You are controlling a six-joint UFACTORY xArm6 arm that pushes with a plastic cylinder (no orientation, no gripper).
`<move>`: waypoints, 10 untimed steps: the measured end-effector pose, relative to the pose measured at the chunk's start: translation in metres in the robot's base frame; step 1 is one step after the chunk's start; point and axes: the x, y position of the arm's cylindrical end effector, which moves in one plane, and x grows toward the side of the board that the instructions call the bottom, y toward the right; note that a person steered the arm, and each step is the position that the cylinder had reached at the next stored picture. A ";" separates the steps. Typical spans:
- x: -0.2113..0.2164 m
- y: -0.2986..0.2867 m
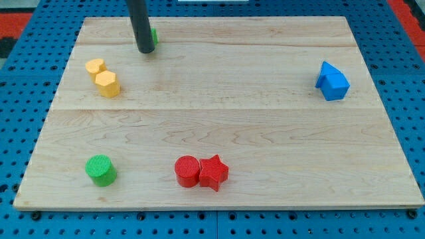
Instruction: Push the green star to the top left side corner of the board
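Observation:
The green star (pixel 154 36) is mostly hidden behind my rod near the view's top left of the wooden board (pixel 219 126); only a small green edge shows at the rod's right side. My tip (pixel 145 50) rests on the board directly in front of and touching or nearly touching the star. The star lies somewhat right of the board's top left corner.
A yellow heart-like block (pixel 95 66) and a yellow hexagon (pixel 107 84) sit at the left. A green cylinder (pixel 101 170) is at the bottom left. A red cylinder (pixel 188 171) and a red star (pixel 214 172) touch at the bottom middle. A blue block (pixel 331 81) is at the right.

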 end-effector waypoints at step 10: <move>-0.040 -0.061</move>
